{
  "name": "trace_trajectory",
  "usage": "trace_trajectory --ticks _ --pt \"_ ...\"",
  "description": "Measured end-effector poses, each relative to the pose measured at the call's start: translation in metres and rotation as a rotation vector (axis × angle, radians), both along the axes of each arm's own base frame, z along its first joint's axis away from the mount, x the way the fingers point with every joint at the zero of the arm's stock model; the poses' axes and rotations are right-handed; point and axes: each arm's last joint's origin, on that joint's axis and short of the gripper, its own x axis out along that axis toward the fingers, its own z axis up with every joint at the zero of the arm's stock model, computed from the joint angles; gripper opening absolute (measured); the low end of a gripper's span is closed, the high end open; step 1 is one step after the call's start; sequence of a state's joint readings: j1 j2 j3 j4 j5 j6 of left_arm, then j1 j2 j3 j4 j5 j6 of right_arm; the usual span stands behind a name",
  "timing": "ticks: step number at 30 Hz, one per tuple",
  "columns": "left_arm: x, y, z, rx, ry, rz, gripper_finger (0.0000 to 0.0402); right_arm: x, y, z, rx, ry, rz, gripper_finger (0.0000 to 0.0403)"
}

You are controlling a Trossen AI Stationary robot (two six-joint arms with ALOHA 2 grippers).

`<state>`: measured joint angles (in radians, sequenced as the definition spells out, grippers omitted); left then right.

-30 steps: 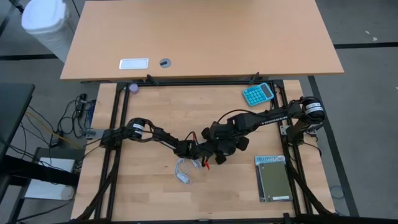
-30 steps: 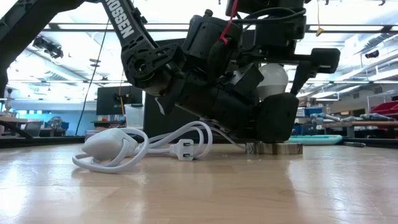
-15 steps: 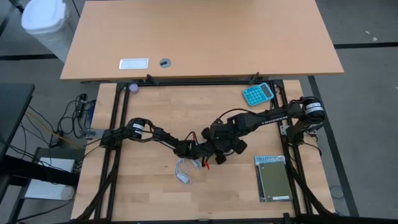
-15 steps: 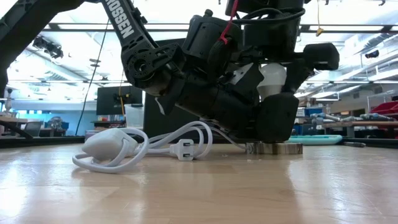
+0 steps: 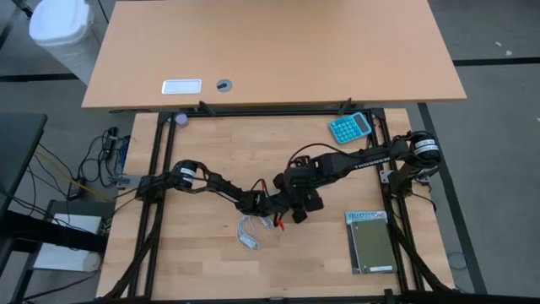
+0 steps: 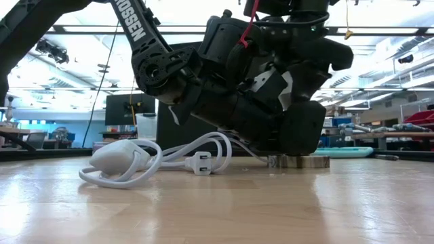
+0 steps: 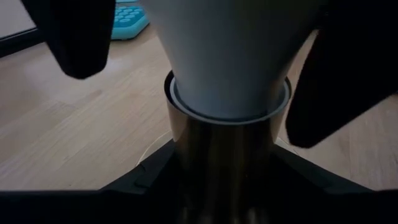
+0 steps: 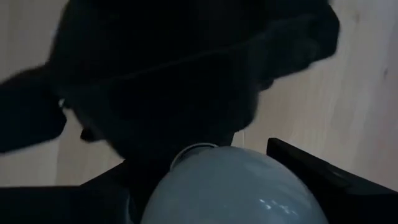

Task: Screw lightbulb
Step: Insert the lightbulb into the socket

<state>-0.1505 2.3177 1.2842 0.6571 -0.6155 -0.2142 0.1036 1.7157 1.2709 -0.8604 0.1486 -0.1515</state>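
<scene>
both arms meet mid-table, just in front of the teal calculator (image 5: 350,127) side. the lightbulb (image 7: 230,56) stands upright w/ its white glass up and its metal base down in the socket (image 7: 225,158), close-up in the left wrist view. left gripper (image 5: 268,205) is down low at the socket, fingers (image 7: 149,171) snug against both sides of the metal sleeve, so it's clamped on the socket. right gripper (image 5: 305,187) is over the top of the bulb; in the right wrist view the white dome (image 8: 233,183) sits right between its dark fingers (image 8: 323,177), which flank it closely. can't tell if they're actually pinching the glass or just around it. low view: the two wrists stack into one dark mass, only slivers of white bulb showing thru, and the socket's round base (image 6: 298,161) flat on the wood. coiled white cable (image 6: 152,159) w/ plug lies beside it on the table (image 6: 203,210). a dark green notebook (image 5: 372,242) lies well apart toward the right edge.
</scene>
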Motion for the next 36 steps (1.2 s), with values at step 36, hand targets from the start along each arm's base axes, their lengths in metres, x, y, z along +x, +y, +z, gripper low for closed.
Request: trace_trajectory --ticks 36 --pt "0.000 0.001 0.000 -0.001 -0.002 0.005 0.0206 -0.009 -0.014 0.009 -0.006 0.056 0.261 0.0353"
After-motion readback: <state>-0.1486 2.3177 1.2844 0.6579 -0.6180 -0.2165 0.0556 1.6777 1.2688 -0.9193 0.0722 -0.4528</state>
